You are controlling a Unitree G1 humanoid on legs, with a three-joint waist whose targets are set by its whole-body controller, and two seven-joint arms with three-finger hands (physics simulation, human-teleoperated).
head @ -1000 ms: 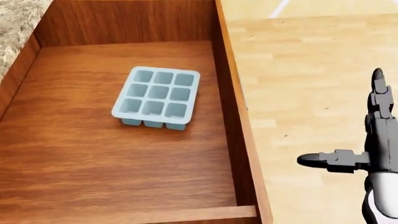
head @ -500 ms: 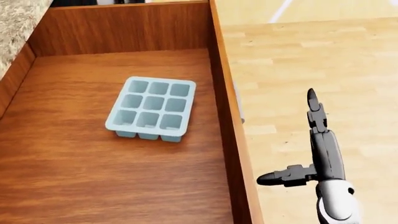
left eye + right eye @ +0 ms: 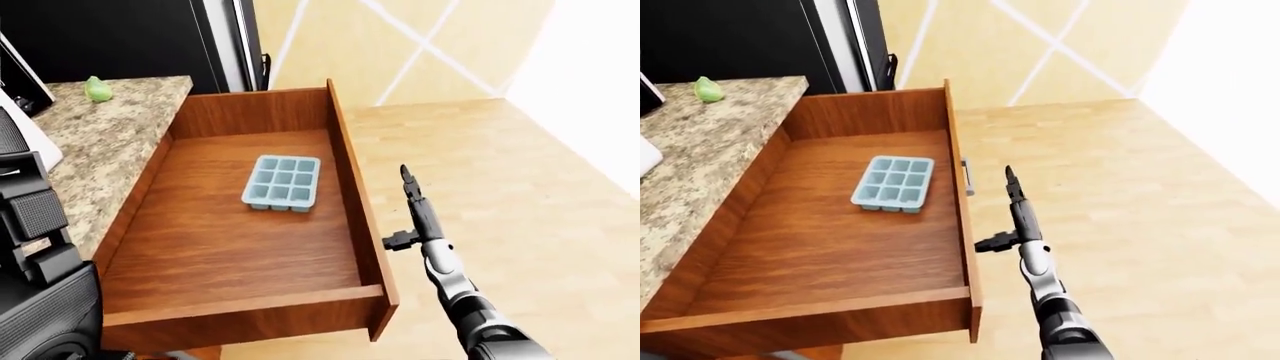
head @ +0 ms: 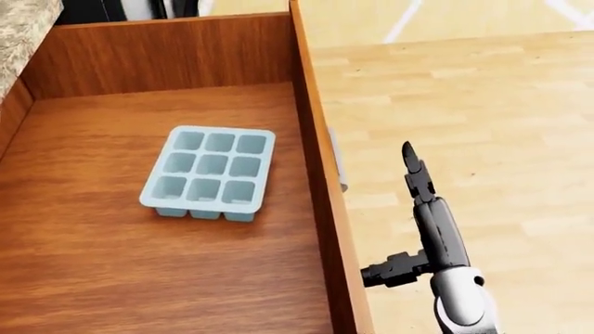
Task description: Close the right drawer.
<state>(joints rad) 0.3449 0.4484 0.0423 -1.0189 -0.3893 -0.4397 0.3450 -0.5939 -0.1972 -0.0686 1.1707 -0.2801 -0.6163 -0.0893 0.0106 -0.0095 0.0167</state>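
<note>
Right drawer (image 3: 250, 247), pulled far out from under the granite surface (image 3: 105, 142), wide open, wooden floor and walls fully on show. Front panel along the right edge of the drawer in the left-eye view, running from upper centre down to the lower middle of that view. Small metal handle (image 3: 966, 176) on the outer face of that panel, seen best in the right-eye view, just up and left of the fingertip. Inside, a pale blue ice cube tray (image 4: 209, 173) with nine cells, flat on the drawer floor, nearer the top of the head view than the bottom, apart from every wall.

Right hand (image 4: 416, 223) over the pale wood floor (image 3: 520, 195), just beside the outer face of the front panel, to its right in all three views. Fingers (image 4: 412, 167) stretched out straight toward the top of the head view, thumb (image 4: 388, 270) stuck out sideways to the left, tip near the panel; contact with the wood impossible to judge. Spread wide, with nothing in its grasp.

Left hand: cannot tell; only a dark bulk of the left arm (image 3: 40, 277) at the lower left of the left-eye view, fingers not made out.

Small green object (image 3: 96, 88) on the granite surface at upper left, well apart from the drawer.
</note>
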